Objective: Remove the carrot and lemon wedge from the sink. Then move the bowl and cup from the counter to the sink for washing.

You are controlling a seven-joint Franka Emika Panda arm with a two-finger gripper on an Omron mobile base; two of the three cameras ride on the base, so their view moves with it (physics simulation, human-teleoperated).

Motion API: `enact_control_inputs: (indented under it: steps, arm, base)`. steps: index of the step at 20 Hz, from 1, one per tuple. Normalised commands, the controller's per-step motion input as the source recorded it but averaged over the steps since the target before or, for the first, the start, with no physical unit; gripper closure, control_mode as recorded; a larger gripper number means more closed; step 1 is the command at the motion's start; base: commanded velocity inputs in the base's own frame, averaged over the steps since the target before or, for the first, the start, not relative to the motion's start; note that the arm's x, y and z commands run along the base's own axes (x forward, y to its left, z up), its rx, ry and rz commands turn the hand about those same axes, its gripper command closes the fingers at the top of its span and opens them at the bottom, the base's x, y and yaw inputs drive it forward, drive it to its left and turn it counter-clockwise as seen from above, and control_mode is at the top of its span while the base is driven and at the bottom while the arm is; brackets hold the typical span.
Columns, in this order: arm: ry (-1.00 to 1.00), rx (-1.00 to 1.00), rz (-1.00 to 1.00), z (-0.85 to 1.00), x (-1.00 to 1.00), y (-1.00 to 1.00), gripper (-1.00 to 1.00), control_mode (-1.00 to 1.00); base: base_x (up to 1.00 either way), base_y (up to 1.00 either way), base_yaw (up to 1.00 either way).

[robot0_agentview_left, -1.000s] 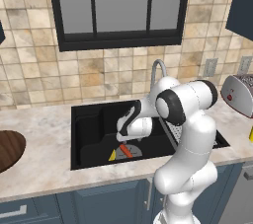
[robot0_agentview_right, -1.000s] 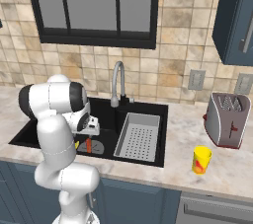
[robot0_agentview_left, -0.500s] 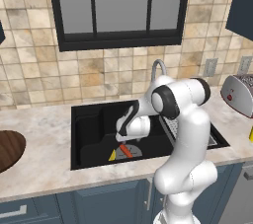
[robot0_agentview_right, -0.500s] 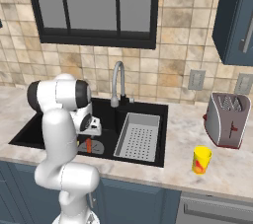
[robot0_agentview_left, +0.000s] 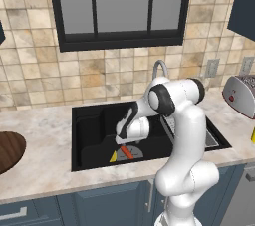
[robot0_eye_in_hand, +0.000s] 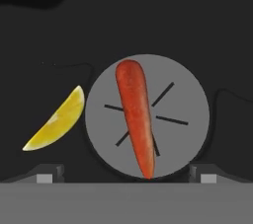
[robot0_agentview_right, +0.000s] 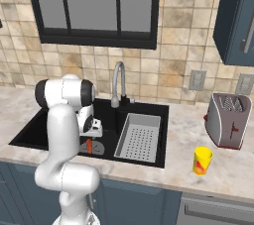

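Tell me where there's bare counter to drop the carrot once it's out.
Bare counter lies left of the sink, between its rim and the bowl. On the right, free stone sits between sink and cup; the toaster crowds behind. The carrot lies under the open hand.

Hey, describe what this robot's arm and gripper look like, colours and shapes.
The arm is glossy white, built of rounded tubular segments with dark grey to black bands at the joints. No loose cables or markings are visible. Its gripper has a white hand body and two small dark, blocky fingertips.
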Motion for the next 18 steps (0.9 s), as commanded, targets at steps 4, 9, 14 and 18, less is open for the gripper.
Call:
enact_control_inputs:
  steps: [4, 9, 14, 18]
  arm:
    - [0.0, -0.01, 0.01, -0.21, 0.2, 0.06, -1.0, -1.0]
    - [0.0, 0.0, 0.0, -0.2, 0.21, 0.05, -1.0, -1.0]
    - [0.01, 0.0, 0.0, -0.2, 0.23, 0.03, -1.0, -1.0]
    - [0.0, 0.0, 0.0, -0.2, 0.23, 0.04, -1.0, -1.0]
  base:
    - [0.0, 0.0, 0.0]
    - [0.0, 0.0, 0.0]
    - [0.0, 0.0, 0.0]
    - [0.0, 0.0, 0.0]
